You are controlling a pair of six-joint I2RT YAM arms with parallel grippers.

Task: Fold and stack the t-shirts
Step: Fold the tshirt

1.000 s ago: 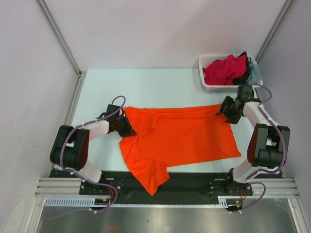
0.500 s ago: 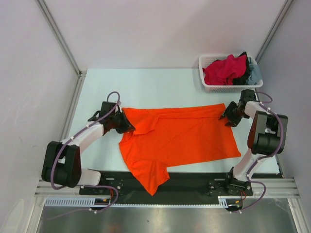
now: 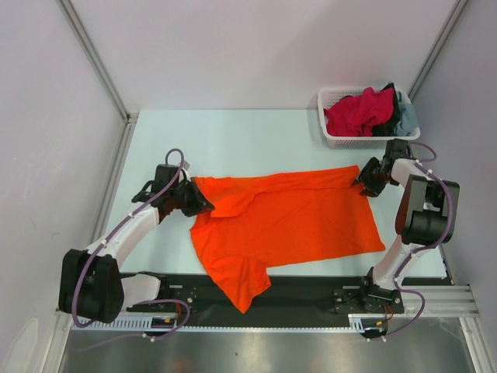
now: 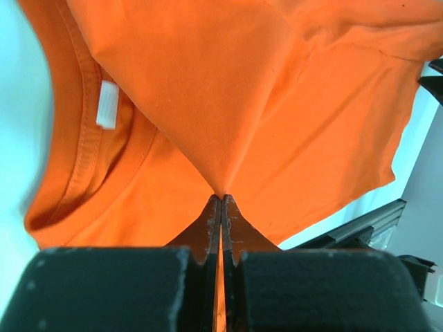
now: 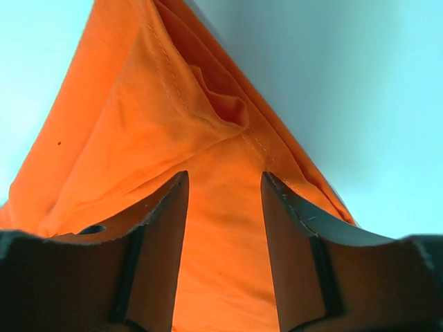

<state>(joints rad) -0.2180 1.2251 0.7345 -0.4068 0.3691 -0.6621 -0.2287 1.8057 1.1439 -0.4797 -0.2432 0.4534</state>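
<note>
Our left gripper (image 4: 221,200) pinches the orange t-shirt (image 3: 295,221) beside its collar; our right gripper (image 5: 225,178) straddles the opposite hem, jaws apart.

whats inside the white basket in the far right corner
A crumpled pink shirt fills most of the basket, with black cloth and a grey-blue piece at its right end. Whatever lies under them is covered.

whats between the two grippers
The orange shirt lies spread on the table from the left gripper to the right gripper, nothing else between them; the top view shows it.
</note>
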